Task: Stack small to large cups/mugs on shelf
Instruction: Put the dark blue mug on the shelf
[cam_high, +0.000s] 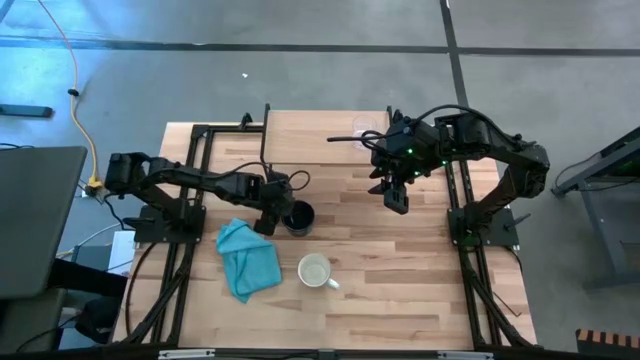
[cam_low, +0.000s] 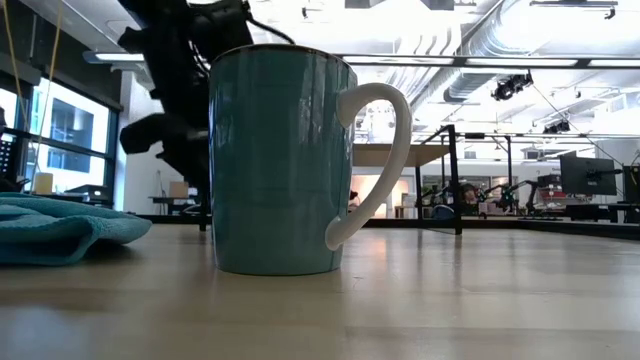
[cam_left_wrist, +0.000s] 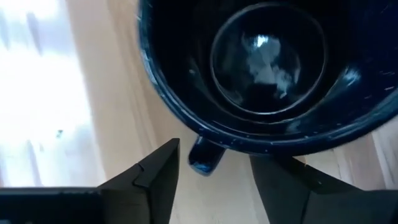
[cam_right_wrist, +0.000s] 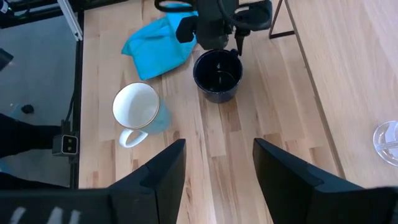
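The black mug (cam_high: 298, 216) stands upright on the table, left of centre. My left gripper (cam_left_wrist: 211, 180) slants down at its rim from the table's left and is open. One finger stands on each side of the mug's short handle (cam_left_wrist: 205, 155), and a gap shows on both sides. A mug that is teal outside and white inside (cam_high: 315, 270) stands nearer the front edge, its handle (cam_low: 375, 165) pointing right. The clear glass cup (cam_high: 366, 127) stands on the light-wood shelf (cam_high: 320, 135) at the far side. My right gripper (cam_right_wrist: 217, 174) hangs open, high above the table's right half.
A crumpled teal cloth (cam_high: 246, 258) lies on the table just left of the two mugs, near my left arm. The shelf's dark metal legs (cam_right_wrist: 281, 25) stand beyond the black mug. Bare tabletop (cam_high: 400, 280) stretches across the front right.
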